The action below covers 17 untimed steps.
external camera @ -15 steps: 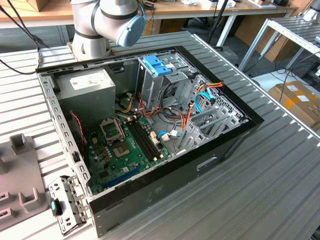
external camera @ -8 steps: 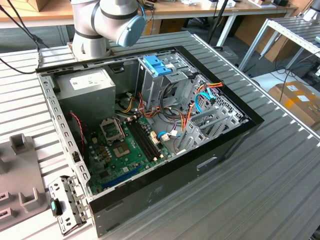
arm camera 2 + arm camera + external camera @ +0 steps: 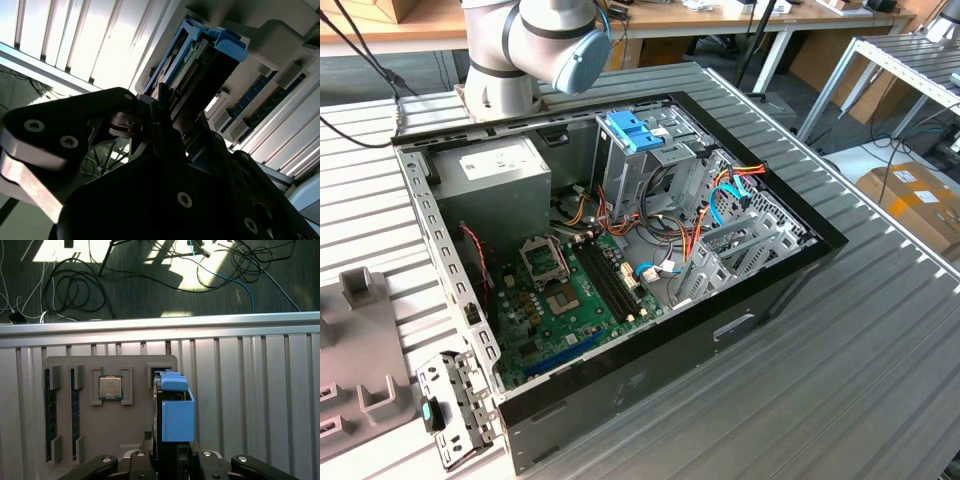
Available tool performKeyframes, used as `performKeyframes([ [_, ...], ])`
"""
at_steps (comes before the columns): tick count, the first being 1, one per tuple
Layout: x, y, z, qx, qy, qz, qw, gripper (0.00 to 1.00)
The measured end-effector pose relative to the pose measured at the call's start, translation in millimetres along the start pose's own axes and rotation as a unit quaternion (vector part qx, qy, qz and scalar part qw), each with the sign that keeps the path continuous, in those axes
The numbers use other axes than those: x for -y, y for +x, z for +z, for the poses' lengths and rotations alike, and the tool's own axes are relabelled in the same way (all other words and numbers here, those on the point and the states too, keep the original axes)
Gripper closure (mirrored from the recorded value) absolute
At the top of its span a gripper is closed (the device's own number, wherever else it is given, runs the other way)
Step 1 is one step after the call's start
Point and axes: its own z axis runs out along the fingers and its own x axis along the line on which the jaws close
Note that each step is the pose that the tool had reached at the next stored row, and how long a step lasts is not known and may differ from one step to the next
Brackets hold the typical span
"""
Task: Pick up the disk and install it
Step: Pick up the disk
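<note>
The disk (image 3: 175,410) is a grey drive in a light blue carrier. It stands on edge over the grey parts holder (image 3: 135,425), its far end at the holder's slot. My gripper (image 3: 172,452) has a dark finger against each side of it and looks shut on it. In the second wrist view the disk (image 3: 200,55) runs edge-on from the gripper (image 3: 165,115) toward the holder. I cannot tell whether the disk is lifted clear of the slot. The open computer case (image 3: 620,250) with its metal drive cage (image 3: 650,160) lies on the table.
The holder also carries a processor chip (image 3: 110,388) and two memory sticks (image 3: 48,415). The table edge (image 3: 160,322) is just beyond it, with cables on the floor. In the case are a blue latch (image 3: 633,130), a grey power-supply box (image 3: 500,190) and loose wires.
</note>
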Motion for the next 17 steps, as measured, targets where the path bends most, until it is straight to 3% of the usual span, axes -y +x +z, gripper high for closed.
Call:
performKeyframes([
  [8,0.0,0.0,-2.5,0.0,-0.0001,0.0,1.0,0.65],
  [17,0.0,-0.2,-17.2,0.0,0.0,0.0,1.0,0.65],
])
